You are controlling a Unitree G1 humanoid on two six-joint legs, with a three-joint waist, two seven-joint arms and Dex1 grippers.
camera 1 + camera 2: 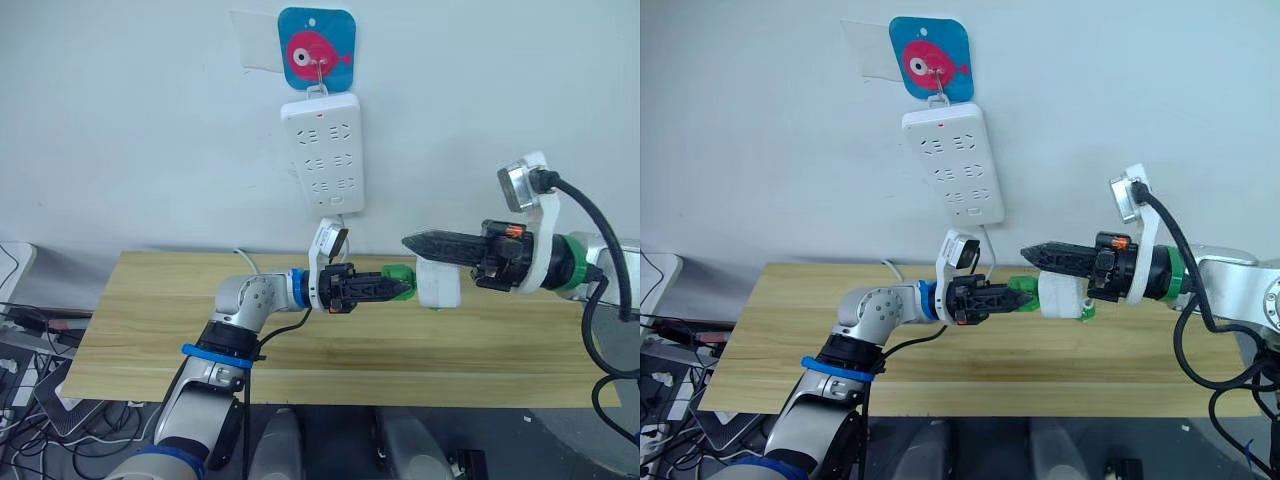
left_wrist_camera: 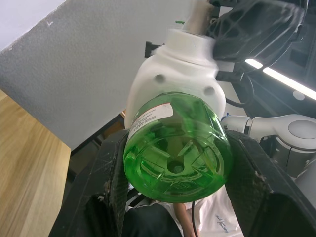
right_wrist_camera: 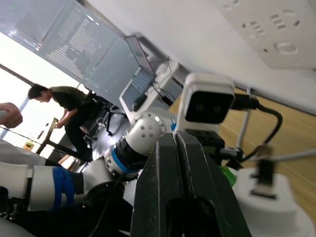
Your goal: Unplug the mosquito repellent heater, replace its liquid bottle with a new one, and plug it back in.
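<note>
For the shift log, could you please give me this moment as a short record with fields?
heater: white mosquito repellent heater, unplugged, held in the air above the wooden table
bottle: green liquid bottle still seated in the heater
left hand: shut on the bottle
right hand: fingers together, lying over the heater
power strip: hanging on the wall

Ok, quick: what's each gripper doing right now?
Left gripper: shut on the green bottle.
Right gripper: fingers together, above the heater.
</note>
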